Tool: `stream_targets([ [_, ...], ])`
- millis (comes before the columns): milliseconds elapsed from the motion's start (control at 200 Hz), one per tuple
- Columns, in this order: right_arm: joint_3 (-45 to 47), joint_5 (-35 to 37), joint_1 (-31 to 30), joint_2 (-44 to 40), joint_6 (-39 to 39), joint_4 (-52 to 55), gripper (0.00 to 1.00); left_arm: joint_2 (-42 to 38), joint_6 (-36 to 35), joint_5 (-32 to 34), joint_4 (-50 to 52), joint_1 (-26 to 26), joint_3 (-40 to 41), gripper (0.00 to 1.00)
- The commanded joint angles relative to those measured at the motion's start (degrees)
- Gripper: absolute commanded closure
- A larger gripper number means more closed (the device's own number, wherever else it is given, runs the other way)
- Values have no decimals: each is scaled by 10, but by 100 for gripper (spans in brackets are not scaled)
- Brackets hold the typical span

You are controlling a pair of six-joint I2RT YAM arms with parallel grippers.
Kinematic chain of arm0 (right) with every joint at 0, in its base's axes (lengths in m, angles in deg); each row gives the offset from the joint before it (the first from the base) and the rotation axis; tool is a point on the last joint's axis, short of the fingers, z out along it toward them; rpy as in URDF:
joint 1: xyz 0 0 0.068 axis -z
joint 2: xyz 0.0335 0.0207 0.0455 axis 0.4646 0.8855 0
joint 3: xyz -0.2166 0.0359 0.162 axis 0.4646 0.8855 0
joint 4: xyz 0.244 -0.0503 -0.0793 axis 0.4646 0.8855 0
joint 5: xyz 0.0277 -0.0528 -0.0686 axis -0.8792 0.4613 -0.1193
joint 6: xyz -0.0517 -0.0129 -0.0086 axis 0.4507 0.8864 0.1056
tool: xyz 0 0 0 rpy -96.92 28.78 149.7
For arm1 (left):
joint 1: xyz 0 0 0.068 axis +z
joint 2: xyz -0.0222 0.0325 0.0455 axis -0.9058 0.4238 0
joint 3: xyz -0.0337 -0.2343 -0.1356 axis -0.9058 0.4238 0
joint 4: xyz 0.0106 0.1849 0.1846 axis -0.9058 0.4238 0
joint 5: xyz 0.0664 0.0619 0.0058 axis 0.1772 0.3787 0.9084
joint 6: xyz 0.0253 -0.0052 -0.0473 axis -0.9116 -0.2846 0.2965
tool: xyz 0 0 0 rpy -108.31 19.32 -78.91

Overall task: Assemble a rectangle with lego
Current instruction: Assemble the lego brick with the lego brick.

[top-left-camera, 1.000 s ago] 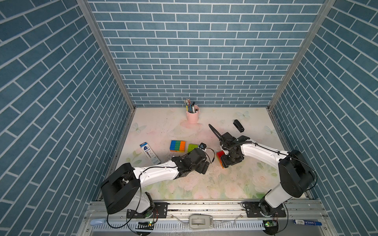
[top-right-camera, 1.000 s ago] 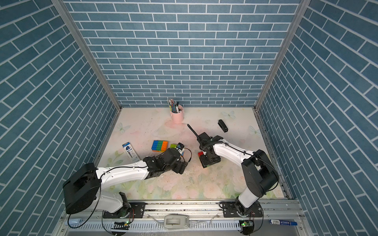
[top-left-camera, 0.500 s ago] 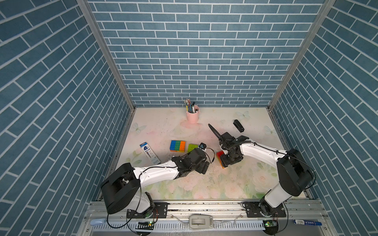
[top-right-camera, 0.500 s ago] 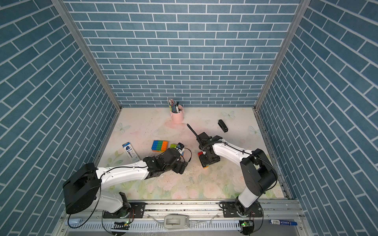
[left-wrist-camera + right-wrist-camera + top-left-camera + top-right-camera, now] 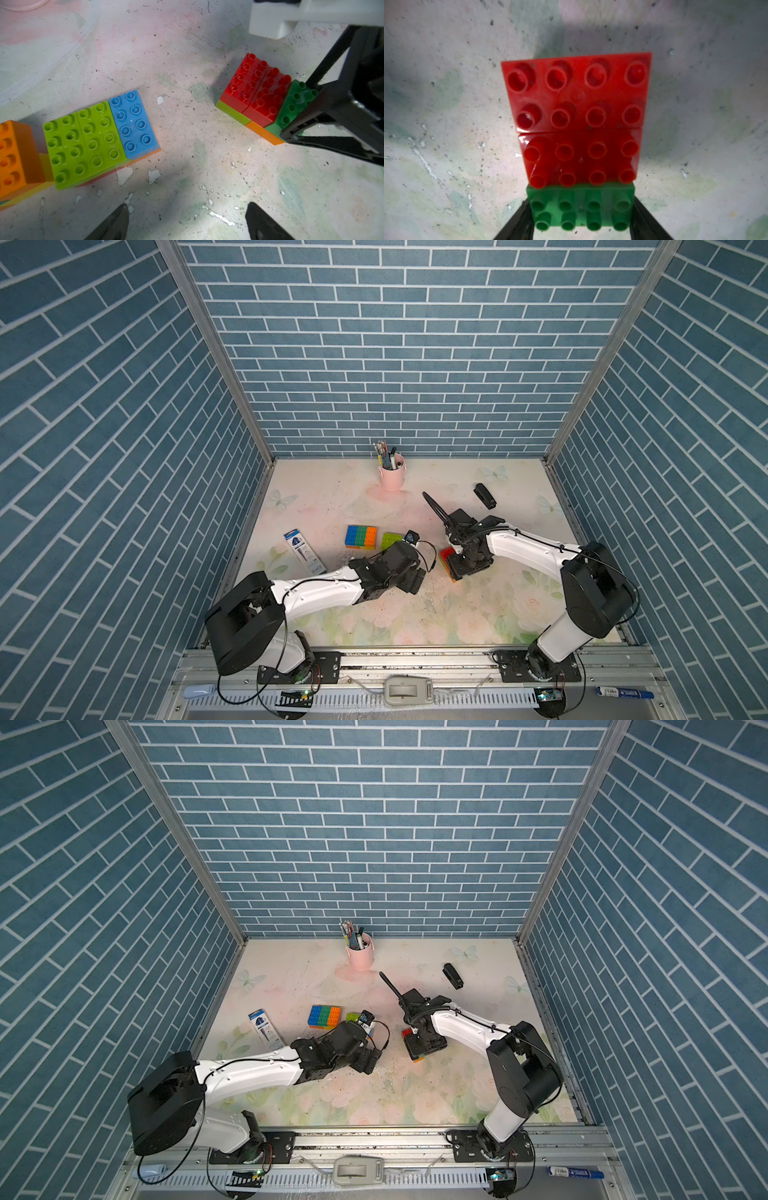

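- Compared with the earlier pictures almost nothing differs. Both arms, every brick and the loose items lie where they were, and any shift of the right arm is too slight to be sure of.
- The right gripper stays partly closed on the green brick, with one of its fingers against each short end.
- The green brick sits studs up on a two-layer stack just right of the middle of the bench. It touches two red bricks that lie side by side. Lime, orange and green edges of the lower layer show beneath them.
- The stack rests on the bench surface.
- The left gripper hangs wide open and empty over bare bench between the two groups of bricks.
- Left of the middle, two lime bricks and a blue brick sit joined in a row on an orange-red lower layer.
- Just beside that row, toward the left edge, stands a block topped blue, green and orange.
- The pink cup of pens at the far edge, the black stapler toward the far right corner and the blue-and-white packet near the left edge are all unmoved.
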Motion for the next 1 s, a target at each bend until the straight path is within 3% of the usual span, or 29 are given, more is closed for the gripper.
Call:
stream_targets([
  [0, 2, 37, -1, 24, -1, 11, 83, 4, 1, -1, -4, 2, 3, 10],
  [585, 13, 46, -2, 76, -27, 8, 100, -1, 0, 1, 4, 6, 2, 10],
  [995, -14, 91, -4, 125, -31, 24, 100, -24, -1, 5, 11, 15, 10, 11],
])
